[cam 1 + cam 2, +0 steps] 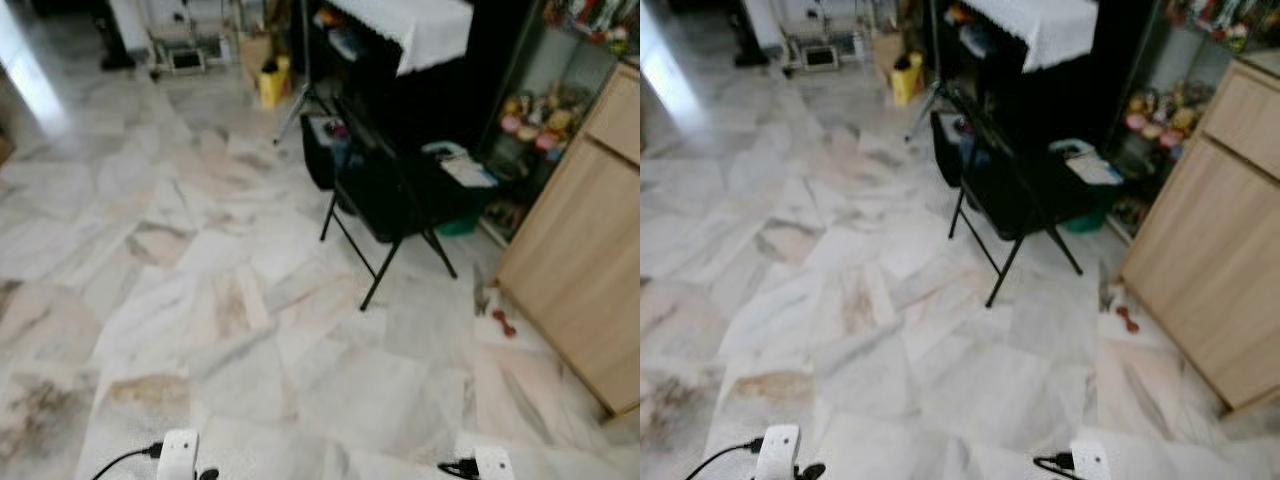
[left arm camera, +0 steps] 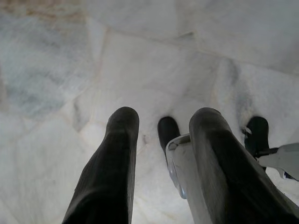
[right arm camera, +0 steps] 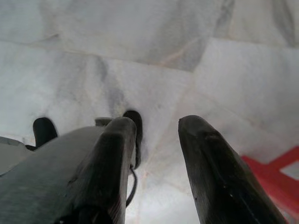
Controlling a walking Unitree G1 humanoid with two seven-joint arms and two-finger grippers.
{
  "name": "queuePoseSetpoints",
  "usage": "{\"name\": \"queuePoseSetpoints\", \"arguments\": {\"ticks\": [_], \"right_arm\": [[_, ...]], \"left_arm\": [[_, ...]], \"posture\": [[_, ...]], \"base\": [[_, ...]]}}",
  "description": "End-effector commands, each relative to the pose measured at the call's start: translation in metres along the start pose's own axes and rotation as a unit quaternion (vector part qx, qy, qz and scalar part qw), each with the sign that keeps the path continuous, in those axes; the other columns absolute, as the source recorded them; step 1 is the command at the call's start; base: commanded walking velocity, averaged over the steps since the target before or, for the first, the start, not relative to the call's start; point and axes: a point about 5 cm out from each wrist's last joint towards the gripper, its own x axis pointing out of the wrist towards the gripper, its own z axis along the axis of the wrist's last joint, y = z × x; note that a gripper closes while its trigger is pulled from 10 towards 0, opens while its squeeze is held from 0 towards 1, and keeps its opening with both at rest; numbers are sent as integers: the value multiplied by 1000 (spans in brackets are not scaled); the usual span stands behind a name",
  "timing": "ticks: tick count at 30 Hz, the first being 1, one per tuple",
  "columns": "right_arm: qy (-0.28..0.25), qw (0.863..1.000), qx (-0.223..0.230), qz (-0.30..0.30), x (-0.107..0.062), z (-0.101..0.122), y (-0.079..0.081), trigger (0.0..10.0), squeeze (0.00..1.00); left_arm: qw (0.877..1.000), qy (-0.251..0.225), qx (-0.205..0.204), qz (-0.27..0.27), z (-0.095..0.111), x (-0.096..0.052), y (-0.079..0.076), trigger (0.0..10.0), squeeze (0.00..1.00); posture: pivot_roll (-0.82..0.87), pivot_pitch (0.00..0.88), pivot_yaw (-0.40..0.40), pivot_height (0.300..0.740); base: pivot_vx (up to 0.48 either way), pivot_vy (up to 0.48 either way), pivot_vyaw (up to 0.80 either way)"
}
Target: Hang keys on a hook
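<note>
Both jaws, left and right, hang parted and empty above marble floor.

The whole head view is softened by blur; the items on the shelves at the upper right are seen only as coloured blobs and cannot be identified; the wooden cabinet is cut off by the right edge; a small red object on the floor beside it is too small to be made out; the black folding chair is partly lost in dark shadow at upper centre; a red shape is cut off at the lower right of the right wrist view.
</note>
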Motion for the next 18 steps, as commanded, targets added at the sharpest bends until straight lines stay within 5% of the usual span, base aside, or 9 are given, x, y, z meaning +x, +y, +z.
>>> {"name": "queuePoseSetpoints", "arguments": {"ticks": [1,18], "right_arm": [[9,1000,-2,-5,-1,-5,-2,10000,0],[15,1000,-22,6,-2,-6,-1,10000,0]], "left_arm": [[1000,7,5,2,-3,0,1,10000,0],[1000,10,-2,-1,-6,-1,1,10000,0]], "posture": [[-87,58,-12,740],[-83,36,-11,740]], "base": [[0,0,-756],[0,0,-758]]}}
